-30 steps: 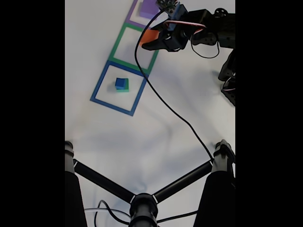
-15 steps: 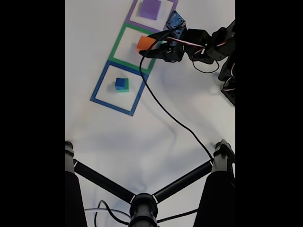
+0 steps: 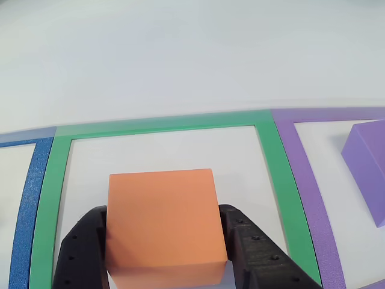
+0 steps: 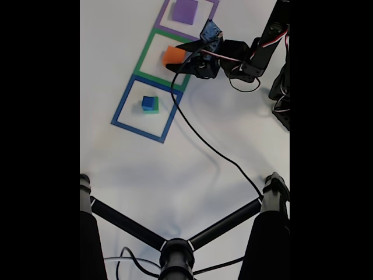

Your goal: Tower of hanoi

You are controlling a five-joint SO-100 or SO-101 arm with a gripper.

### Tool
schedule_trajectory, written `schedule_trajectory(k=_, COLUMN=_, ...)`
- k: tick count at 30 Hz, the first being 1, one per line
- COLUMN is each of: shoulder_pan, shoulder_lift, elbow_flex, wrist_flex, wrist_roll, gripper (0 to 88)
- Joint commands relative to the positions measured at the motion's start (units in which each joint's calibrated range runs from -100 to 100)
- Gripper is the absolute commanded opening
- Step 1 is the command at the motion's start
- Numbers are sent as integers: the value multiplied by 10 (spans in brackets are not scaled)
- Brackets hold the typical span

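Observation:
The orange block (image 3: pixel 161 223) sits between the two black fingers (image 3: pixel 84 247) of my gripper (image 3: pixel 162 214), which is shut on it. In the fixed view the orange block (image 4: pixel 173 55) is inside the green tape square (image 4: pixel 145 49), with the gripper (image 4: pixel 176 58) reaching in from the right. I cannot tell whether the block touches the table. The purple slab (image 4: pixel 185 10) lies in the purple tape square, and the same purple slab (image 3: pixel 367 168) shows at the right edge of the other view. The small blue cube (image 4: pixel 150 102) rests on the green block (image 4: pixel 151 110) inside the blue tape square (image 4: pixel 123 108).
A black cable (image 4: pixel 204 140) runs from the arm across the white table toward the bottom right. Black tripod legs (image 4: pixel 128 224) span the bottom of the fixed view. The arm's base and servo parts (image 4: pixel 281 87) stand at the right edge.
The gripper carried the orange block from the purple square's edge down and left into the green square, and the arm has stretched out lower over the table.

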Motion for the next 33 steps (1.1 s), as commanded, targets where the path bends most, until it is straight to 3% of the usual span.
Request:
schedule_trajectory(k=1, shoulder_pan=-1, shoulder_lift=5, elbow_flex=-11, wrist_flex=-27, wrist_roll=8, gripper=173)
schedule_trajectory(k=7, shoulder_pan=1, shoulder_lift=9, elbow_flex=-10, wrist_flex=-36, wrist_roll=8, gripper=263)
schedule_trajectory(k=13, shoulder_pan=-5, shoulder_lift=-33, elbow_flex=0, wrist_flex=-28, wrist_roll=8, gripper=274)
schedule_trajectory(k=16, shoulder_pan=-8, shoulder_lift=-129, elbow_flex=24, wrist_flex=36, wrist_roll=8, gripper=280)
schedule_trajectory(k=19, shoulder_pan=-8, shoulder_lift=-267, elbow_flex=24, wrist_flex=192, wrist_roll=8, gripper=270)
schedule_trajectory(k=25, shoulder_pan=-6, shoulder_lift=-528, elbow_flex=-78, wrist_flex=629, wrist_roll=8, gripper=212)
schedule_trajectory(k=30, shoulder_pan=-28, shoulder_lift=-632, elbow_flex=-220, wrist_flex=948, wrist_roll=8, gripper=53)
schedule_trajectory(k=33, shoulder_pan=-52, shoulder_lift=-664, elbow_flex=-290, wrist_flex=1080, wrist_roll=8, gripper=18)
